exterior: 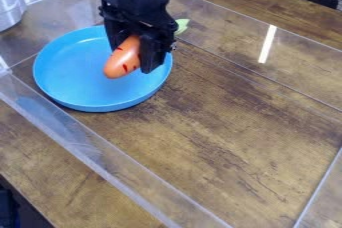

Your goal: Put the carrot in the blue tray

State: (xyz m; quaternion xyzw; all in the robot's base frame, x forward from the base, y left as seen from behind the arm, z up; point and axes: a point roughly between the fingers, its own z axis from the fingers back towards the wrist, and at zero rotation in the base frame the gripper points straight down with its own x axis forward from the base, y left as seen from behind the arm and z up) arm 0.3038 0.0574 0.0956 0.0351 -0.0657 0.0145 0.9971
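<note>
Clamped jaws: your black gripper (135, 50) points straight down and pinches the carrot (123, 60) near its upper part, so the orange body hangs tilted below the fingers. You see a bit of green leafy top showing behind the gripper, on its right. Carrot and gripper sit over the right half of the blue tray (67, 77), which rests near the far left corner of the wooden worktop (241, 122).
</note>
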